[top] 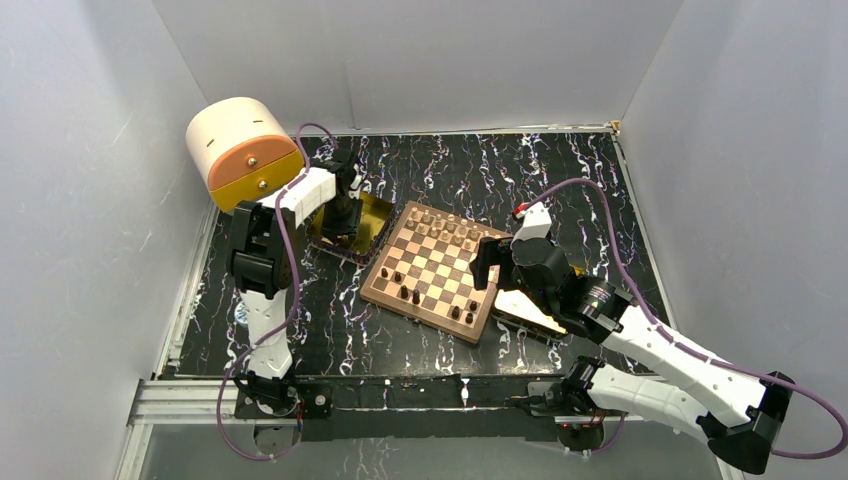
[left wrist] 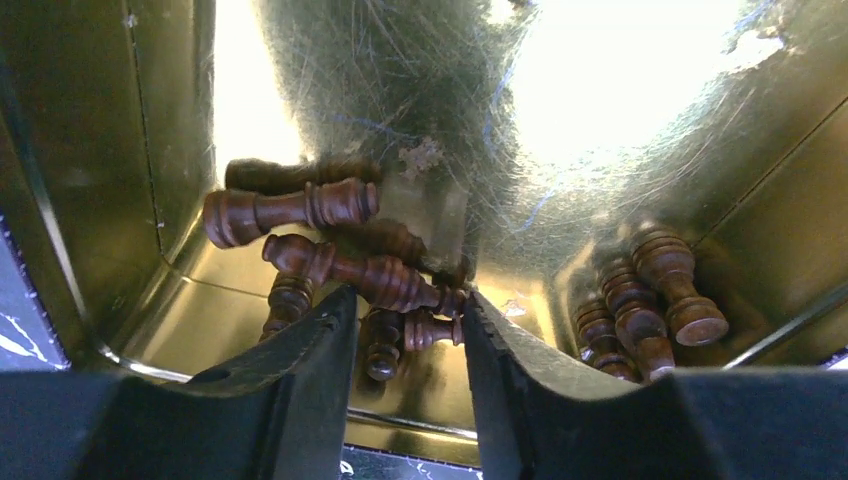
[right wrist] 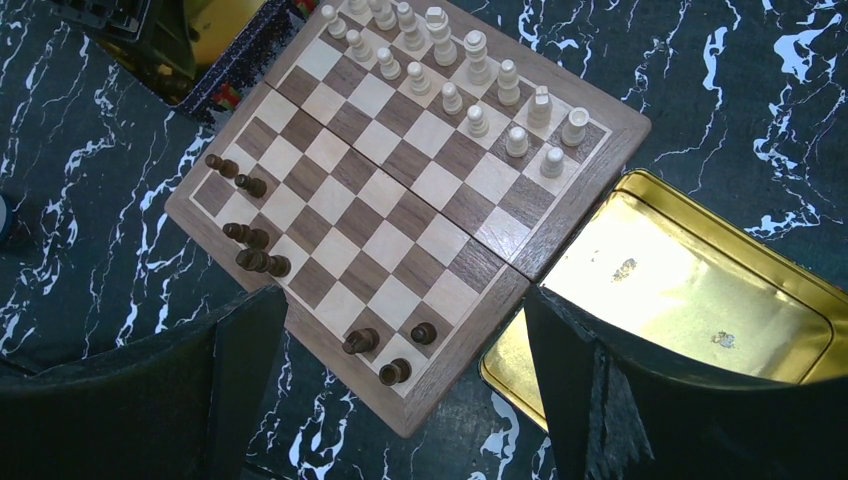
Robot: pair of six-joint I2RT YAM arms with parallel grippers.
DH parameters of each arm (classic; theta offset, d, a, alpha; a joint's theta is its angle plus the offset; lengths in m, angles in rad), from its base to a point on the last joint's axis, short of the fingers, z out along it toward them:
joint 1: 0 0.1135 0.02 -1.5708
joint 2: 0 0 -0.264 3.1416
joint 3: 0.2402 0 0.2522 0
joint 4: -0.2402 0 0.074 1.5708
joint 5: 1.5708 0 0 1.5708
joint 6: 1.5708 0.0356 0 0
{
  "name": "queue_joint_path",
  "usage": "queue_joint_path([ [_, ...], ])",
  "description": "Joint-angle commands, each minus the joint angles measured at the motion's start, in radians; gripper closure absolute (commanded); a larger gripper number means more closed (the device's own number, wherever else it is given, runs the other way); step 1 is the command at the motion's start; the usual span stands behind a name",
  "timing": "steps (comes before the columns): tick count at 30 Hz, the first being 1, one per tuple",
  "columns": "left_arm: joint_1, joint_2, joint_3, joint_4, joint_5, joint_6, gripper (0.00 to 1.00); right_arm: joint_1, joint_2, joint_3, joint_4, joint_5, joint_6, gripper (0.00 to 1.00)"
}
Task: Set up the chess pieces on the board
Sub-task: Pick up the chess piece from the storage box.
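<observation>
L gripper [left wrist: 408, 305] down inside shiny gold metal tray [left wrist: 100, 200], fingers partway apart, clamped on nothing. Straddles a heap of dark brown turned wooden pieces [left wrist: 290, 210] lying on their sides. Prob. lining up a pick, given the gaps on the dark side of the board. Second small cluster of the same pcs in tray's right corner, outside the fingers.

R gripper [right wrist: 400, 297] spread wide, holding nothing, hovering over near edge of square checkered wooden chessboard [right wrist: 400, 215], just beside a second gold tray [right wrist: 700, 300] w/ only glare and scuffs visible inside. Prob. parked high to keep out of L arm's way, tan stock apparently used up.

Board: mid-table on black white-veined tabletop [top: 560, 180], between the two trays, turned at an angle to the arms. Light tan turned pieces [right wrist: 478, 120] upright in two rows at the end far from the arm bases, seemingly complete. Dark pcs on board [right wrist: 258, 262] few, upright, strung along the opposite end w/ gaps between. Judged well past halfway, w/ most of the dark side left to fill. Slim, glossy, piled pcs likely to roll or slip under a pinch.
</observation>
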Motion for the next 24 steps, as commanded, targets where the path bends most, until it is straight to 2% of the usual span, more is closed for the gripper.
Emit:
queue_joint_path([
  [1,0.006,0.005,-0.014,0.028,0.030,0.004,0.66,0.004,-0.014,0.017,0.051,0.013,-0.024,0.01],
  [6,0.006,0.026,0.023,0.033,0.060,0.011,0.78,0.004,-0.014,0.023,0.065,0.015,-0.014,0.01],
  [9,0.006,0.025,0.049,0.041,0.073,0.016,0.79,0.004,-0.006,0.019,0.076,0.012,-0.011,0.01],
  [15,0.006,0.023,0.061,0.053,0.088,0.023,0.89,0.003,0.008,0.020,0.069,-0.004,0.007,0.01],
  [24,0.006,-0.028,0.076,0.053,0.109,0.003,0.94,0.004,-0.002,0.022,0.056,-0.013,0.024,0.01],
])
